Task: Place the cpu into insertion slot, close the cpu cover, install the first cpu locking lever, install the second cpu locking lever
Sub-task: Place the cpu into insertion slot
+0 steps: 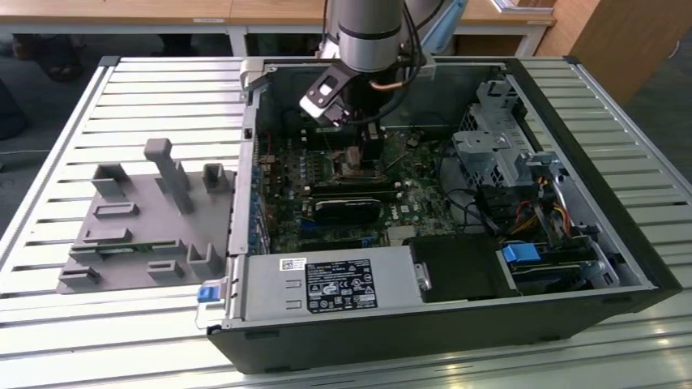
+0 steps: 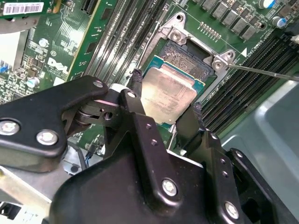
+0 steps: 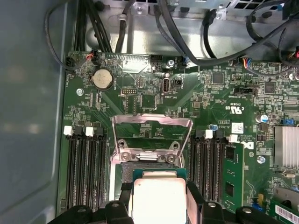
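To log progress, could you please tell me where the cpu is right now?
In both wrist views the cpu is held in the gripper, partly over the insertion slot, beside the open cpu cover.

Silver-grey arm (image 1: 365, 28) with black cables (image 1: 403, 77) ends in a matte black hand (image 2: 167, 93) (silver screws (image 2: 169, 187) stud its plates)

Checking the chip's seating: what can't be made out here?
- Whether the cpu is seated in the insertion slot or above it: both wrist views, the cpu covers it.
- Slot's near half: second wrist view, behind the gripper.
- The locking lever, far end: second wrist view, cut by the edge.
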Robot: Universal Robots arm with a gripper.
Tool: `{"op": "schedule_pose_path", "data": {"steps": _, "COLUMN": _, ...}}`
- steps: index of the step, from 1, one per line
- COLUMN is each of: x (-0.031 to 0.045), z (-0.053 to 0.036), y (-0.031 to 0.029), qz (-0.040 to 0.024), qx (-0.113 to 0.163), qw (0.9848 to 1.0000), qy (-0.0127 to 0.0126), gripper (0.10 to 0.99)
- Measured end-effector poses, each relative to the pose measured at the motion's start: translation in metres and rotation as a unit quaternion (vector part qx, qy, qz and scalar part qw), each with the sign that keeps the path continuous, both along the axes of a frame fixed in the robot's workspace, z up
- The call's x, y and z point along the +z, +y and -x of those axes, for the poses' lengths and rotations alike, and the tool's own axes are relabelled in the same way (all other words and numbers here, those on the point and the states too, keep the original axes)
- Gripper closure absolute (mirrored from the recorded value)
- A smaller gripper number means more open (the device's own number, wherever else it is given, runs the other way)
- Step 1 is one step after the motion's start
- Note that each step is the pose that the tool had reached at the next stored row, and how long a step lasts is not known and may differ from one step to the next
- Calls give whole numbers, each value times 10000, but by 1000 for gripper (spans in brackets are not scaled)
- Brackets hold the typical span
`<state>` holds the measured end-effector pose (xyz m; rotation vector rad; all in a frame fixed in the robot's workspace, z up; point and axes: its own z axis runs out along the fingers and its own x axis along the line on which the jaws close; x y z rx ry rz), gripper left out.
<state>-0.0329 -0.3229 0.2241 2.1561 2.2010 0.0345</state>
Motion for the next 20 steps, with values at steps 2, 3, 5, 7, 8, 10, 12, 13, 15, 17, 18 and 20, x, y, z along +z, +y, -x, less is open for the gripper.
{"op": "schedule_pose_path", "data": {"steps": 2, "x": -29, "z": 0, "y": 10, "qz": 1, "qx": 0, "qw": 10000, "qy": 0, "gripper": 549}}
{"op": "schedule_pose_path", "data": {"steps": 3, "x": -48, "z": 0, "y": 13, "qz": 0, "qx": 0, "qw": 10000, "qy": -1, "gripper": 549}}
{"op": "schedule_pose_path", "data": {"steps": 5, "x": -82, "z": 1, "y": 18, "qz": 1, "qx": 0, "qw": 10000, "qy": -1, "gripper": 549}}
{"op": "schedule_pose_path", "data": {"steps": 7, "x": -111, "z": 3, "y": 22, "qz": 1, "qx": -11, "qw": 10000, "qy": 0, "gripper": 549}}
{"op": "schedule_pose_path", "data": {"steps": 8, "x": -123, "z": 5, "y": 23, "qz": 0, "qx": -26, "qw": 10000, "qy": 0, "gripper": 549}}
{"op": "schedule_pose_path", "data": {"steps": 10, "x": -143, "z": 13, "y": 23, "qz": 1, "qx": -49, "qw": 10000, "qy": 0, "gripper": 549}}
{"op": "schedule_pose_path", "data": {"steps": 12, "x": -161, "z": 23, "y": 24, "qz": 1, "qx": -63, "qw": 10000, "qy": 0, "gripper": 549}}
{"op": "schedule_pose_path", "data": {"steps": 13, "x": -168, "z": 28, "y": 25, "qz": 1, "qx": -71, "qw": 10000, "qy": 0, "gripper": 549}}
{"op": "schedule_pose_path", "data": {"steps": 15, "x": -176, "z": 32, "y": 28, "qz": 1, "qx": -86, "qw": 10000, "qy": -1, "gripper": 549}}
{"op": "schedule_pose_path", "data": {"steps": 17, "x": -179, "z": 32, "y": 30, "qz": 1, "qx": -90, "qw": 10000, "qy": 0, "gripper": 549}}
{"op": "schedule_pose_path", "data": {"steps": 18, "x": -182, "z": 33, "y": 32, "qz": 0, "qx": -92, "qw": 10000, "qy": 0, "gripper": 549}}
{"op": "schedule_pose_path", "data": {"steps": 20, "x": -189, "z": 33, "y": 39, "qz": 0, "qx": -94, "qw": 10000, "qy": 0, "gripper": 549}}
